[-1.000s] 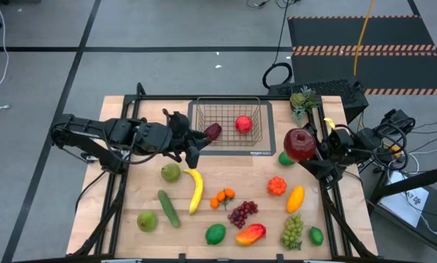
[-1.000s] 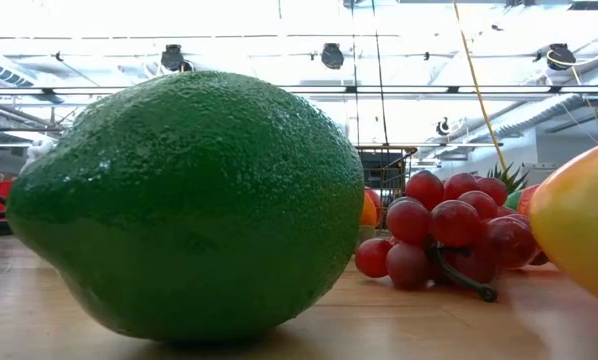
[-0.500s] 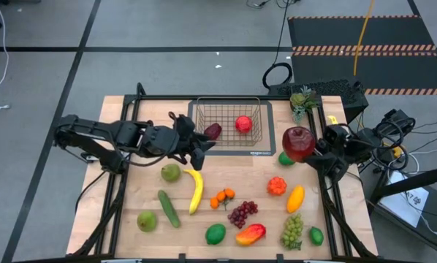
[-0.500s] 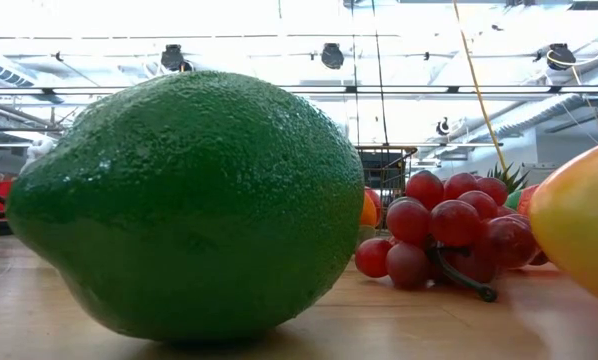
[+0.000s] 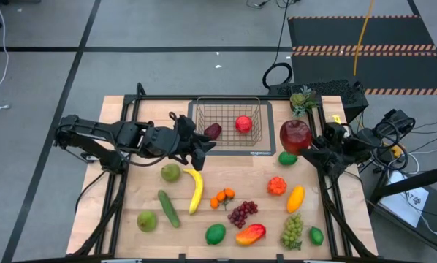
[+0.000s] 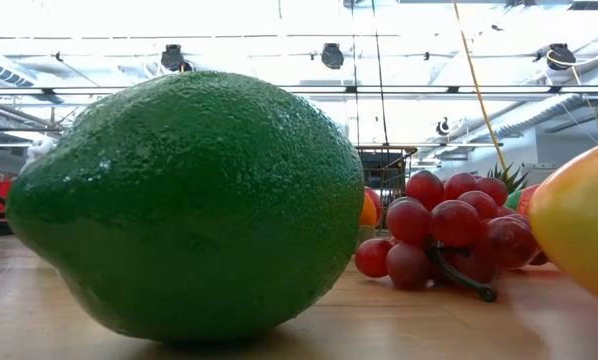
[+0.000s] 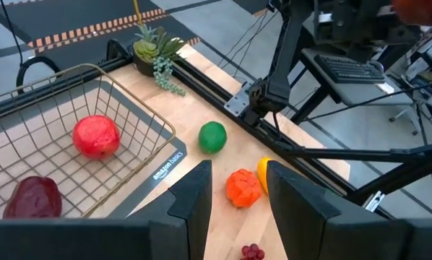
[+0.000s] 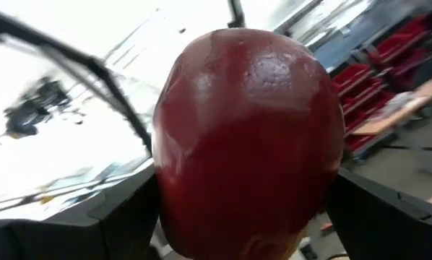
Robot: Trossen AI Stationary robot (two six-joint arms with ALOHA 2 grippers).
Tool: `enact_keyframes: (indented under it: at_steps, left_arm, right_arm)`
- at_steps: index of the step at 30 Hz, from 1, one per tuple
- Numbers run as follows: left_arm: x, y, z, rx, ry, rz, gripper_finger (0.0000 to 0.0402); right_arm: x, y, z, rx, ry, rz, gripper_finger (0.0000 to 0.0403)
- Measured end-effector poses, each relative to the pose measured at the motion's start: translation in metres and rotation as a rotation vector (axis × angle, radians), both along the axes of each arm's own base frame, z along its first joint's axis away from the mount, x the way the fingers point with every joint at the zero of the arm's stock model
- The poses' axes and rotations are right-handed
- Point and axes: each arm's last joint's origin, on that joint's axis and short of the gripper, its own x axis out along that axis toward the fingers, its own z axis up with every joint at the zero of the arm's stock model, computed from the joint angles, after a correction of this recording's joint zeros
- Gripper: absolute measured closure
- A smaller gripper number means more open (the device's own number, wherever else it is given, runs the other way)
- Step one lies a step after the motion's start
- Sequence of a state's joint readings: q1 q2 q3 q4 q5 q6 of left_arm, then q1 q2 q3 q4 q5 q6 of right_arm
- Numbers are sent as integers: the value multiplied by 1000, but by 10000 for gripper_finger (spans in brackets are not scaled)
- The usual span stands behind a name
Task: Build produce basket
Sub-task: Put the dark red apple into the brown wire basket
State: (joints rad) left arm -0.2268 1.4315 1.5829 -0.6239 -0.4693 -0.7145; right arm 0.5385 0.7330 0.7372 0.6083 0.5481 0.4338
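The wire basket (image 5: 228, 123) stands at the table's far middle. In it lie a red apple (image 5: 243, 123) and a dark red fruit (image 7: 32, 198), at its near left corner. My left gripper (image 5: 203, 143) hovers open at that corner, nothing between its fingers (image 7: 189, 202). My right gripper (image 5: 306, 142) is shut on a big dark red apple (image 5: 295, 136), held above the table to the right of the basket. More produce lies on the near half: pear (image 5: 170, 172), banana (image 5: 196, 190), cucumber (image 5: 169, 208), purple grapes (image 5: 242, 213), mango (image 5: 250, 234). My right gripper pinches the big dark red apple between its two fingers (image 8: 122, 217), one on each of two opposite sides (image 8: 169, 195). The fingers come from the table's right side, slanting upward. The apple is lifted clear of the table.
A spiky green plant piece (image 5: 303, 99) stands at the far right corner. A green lime (image 5: 287, 158) lies just below the held apple. An orange fruit (image 5: 277, 185), green grapes (image 5: 293, 230) and limes (image 5: 215, 234) crowd the near right. A lime (image 6: 189, 205) fills the low view.
My right gripper has rolled its wrist and carried the big dark red apple a little toward the table's far edge, still clear of the table. The basket and the fruit in it have stayed put.
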Motion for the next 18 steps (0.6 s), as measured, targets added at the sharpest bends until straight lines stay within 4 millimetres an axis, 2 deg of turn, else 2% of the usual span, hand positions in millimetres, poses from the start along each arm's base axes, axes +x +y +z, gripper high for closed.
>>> enact_keyframes:
  at_steps: [11,15,18]
  left_arm:
    - [0,-1,0,-26,-1,-14,268]
    - [-1,1,0,-4,10,-17,268]
    - [-2,2,1,-9,4,-14,268]
  right_arm:
    - [2,-11,0,23,45,-208,62]
    - [4,-16,17,-36,79,-271,62]
    - [11,-21,34,-112,182,-359,62]
